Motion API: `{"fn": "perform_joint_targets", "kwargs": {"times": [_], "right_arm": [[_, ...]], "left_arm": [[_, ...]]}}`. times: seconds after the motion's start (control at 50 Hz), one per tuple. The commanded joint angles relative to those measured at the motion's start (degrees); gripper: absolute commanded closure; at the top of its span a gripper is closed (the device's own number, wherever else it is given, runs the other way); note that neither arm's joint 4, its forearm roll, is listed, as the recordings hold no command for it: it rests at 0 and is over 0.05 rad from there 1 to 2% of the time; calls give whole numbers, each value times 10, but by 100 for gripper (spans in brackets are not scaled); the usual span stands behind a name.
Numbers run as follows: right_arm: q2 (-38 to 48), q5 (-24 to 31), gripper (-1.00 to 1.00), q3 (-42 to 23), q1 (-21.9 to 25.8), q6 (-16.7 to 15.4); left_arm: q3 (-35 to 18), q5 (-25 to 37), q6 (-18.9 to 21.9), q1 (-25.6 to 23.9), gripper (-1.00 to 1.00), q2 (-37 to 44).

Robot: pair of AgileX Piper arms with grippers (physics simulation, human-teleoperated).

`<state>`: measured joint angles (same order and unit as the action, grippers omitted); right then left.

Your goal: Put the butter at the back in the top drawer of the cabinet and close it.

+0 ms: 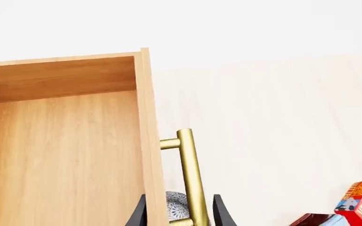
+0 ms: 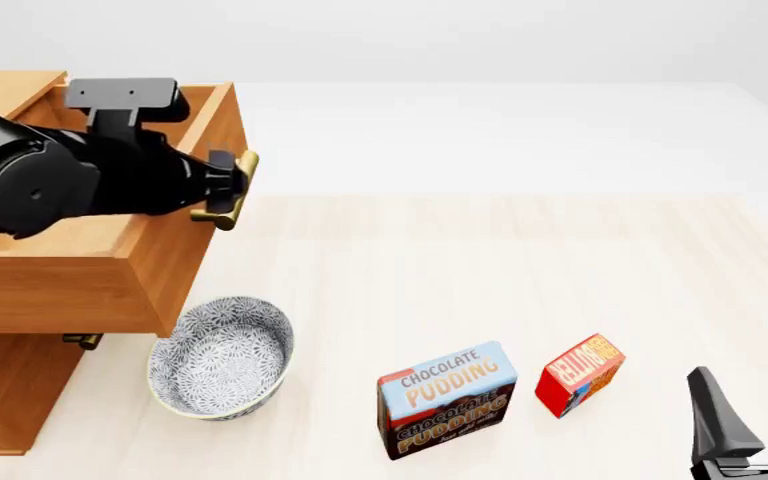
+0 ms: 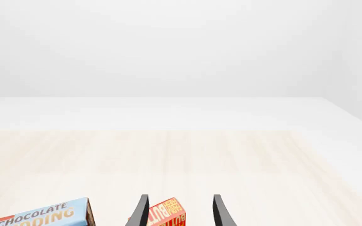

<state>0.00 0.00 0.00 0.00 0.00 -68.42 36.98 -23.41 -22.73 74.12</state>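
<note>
The top drawer (image 2: 117,270) is pulled out, its handle (image 2: 231,190) straddled by the left gripper (image 2: 228,178), jaws parted. The butter (image 2: 579,374) is seen on the counter (image 2: 491,260), just left of the right gripper (image 2: 751,400), jaws wide and empty.

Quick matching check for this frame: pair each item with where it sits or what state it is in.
Items:
1. light-brown wooden top drawer
2. small red-orange butter box
3. blue-patterned ceramic bowl
4. left hand

States:
A. straddling the brass bar handle
B. pulled open
C. under the open drawer's corner
D. right of the pudding box

Pairs: 1-B, 2-D, 3-C, 4-A
</note>
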Motion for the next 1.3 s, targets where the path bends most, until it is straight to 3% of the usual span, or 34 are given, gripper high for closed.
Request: {"fn": "perform_joint_targets", "kwargs": {"times": [0.02, 0.54, 0.92, 1.18, 1.24, 1.3], "right_arm": [[0, 0, -100, 0, 0, 0], [0, 0, -100, 0, 0, 0], [0, 0, -100, 0, 0, 0], [0, 0, -100, 0, 0, 0], [0, 0, -100, 0, 0, 0], [0, 0, -100, 0, 0, 0]], "left_arm": [[32, 10, 86, -84, -100, -5], [-30, 115, 138, -34, -100, -87], [-78, 175, 153, -11, -100, -136], [-101, 187, 169, -8, -100, -149], [-99, 184, 204, 18, -100, -168], [-100, 184, 197, 7, -100, -166]]}}
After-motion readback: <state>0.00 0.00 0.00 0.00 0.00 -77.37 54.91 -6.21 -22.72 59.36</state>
